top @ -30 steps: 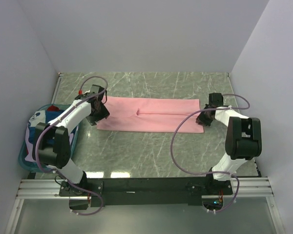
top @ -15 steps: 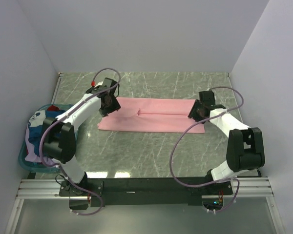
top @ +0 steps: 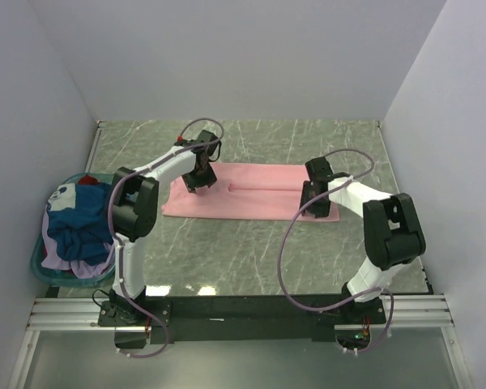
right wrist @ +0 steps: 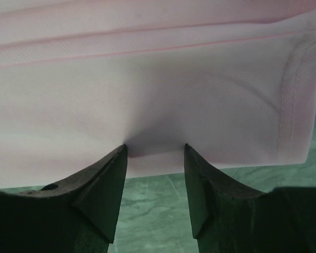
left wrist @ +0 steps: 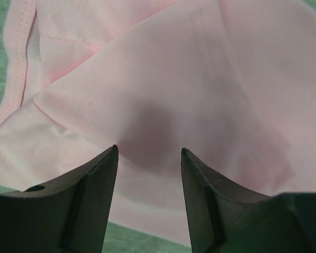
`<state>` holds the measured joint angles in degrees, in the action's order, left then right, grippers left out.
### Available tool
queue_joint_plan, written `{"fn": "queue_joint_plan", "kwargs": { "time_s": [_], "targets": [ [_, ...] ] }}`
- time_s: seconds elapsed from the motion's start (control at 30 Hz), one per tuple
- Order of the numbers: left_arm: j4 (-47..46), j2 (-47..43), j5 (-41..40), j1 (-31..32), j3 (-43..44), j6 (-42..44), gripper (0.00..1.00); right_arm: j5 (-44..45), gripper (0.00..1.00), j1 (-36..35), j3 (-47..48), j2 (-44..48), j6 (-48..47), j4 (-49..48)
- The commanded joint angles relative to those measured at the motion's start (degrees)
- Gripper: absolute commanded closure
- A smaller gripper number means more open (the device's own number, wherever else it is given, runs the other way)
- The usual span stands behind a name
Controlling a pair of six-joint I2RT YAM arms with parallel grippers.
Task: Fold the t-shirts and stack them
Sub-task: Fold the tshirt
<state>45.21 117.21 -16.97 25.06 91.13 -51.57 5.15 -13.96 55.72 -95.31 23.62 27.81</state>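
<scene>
Pink t-shirt (top: 251,193) lies flat, mid-frame on surface (top: 251,247). Left claw (top: 196,174) is over its left end, right claw (top: 311,198) at its lower right edge. Both are part-open and hold nothing. Cloth looks light and limp; pinch hemmed edges.

Left pincer (top: 198,178), right pincer (top: 311,199) hang above pink t-shirt (top: 251,200).

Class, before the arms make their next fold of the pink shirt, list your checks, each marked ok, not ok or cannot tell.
1. pink t-shirt lies flat on the table: ok.
2. left gripper open above the cloth: ok.
3. right gripper open at the shirt's edge: ok.
4. Cloth already gripped: not ok, neither holds it.
5. bunched shirts inside the basket, apart from the pink one: ok.
</scene>
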Motion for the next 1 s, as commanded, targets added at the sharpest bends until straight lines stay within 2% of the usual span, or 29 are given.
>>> {"fn": "queue_joint_plan", "kwargs": {
  "time_s": [0.0, 0.27, 0.5, 0.53, 0.73, 0.8, 0.97],
  "targets": [
    [1.98, 2.93, -1.92, -0.01, 4.39, 0.95, 0.43, 1.18, 0.46, -2.65, 2.55, -2.24, -1.91, 4.61],
    [5.59, 14.09, -3.94, -0.27, 12.83, 5.07, 0.40, -3.55, 0.47, -10.38, 2.02, -4.01, -5.51, 12.16],
    [4.28, 21.92, -8.08, -0.36, 24.00, 14.99, 0.34, -9.27, 0.47, -23.38, 4.56, -4.18, -4.98, 18.58],
    [3.40, 22.62, -8.25, -0.36, 24.44, 16.66, 0.32, -9.63, 0.47, -27.05, 6.31, -4.62, -4.90, 19.38],
    [-6.18, 22.19, -8.70, -0.36, 24.62, 30.72, 0.18, -17.08, 0.47, -36.66, 15.09, -10.77, -3.41, 21.14],
    [-7.94, 22.19, -7.82, -0.36, 24.88, 33.01, 0.16, -18.85, 0.47, -39.74, 18.26, -14.28, -2.79, 20.88],
    [-10.05, 22.10, -9.04, -0.36, 26.29, 36.02, 0.01, -19.83, 0.47, -43.61, 28.64, -19.56, -2.87, 21.49]
  ]
}}
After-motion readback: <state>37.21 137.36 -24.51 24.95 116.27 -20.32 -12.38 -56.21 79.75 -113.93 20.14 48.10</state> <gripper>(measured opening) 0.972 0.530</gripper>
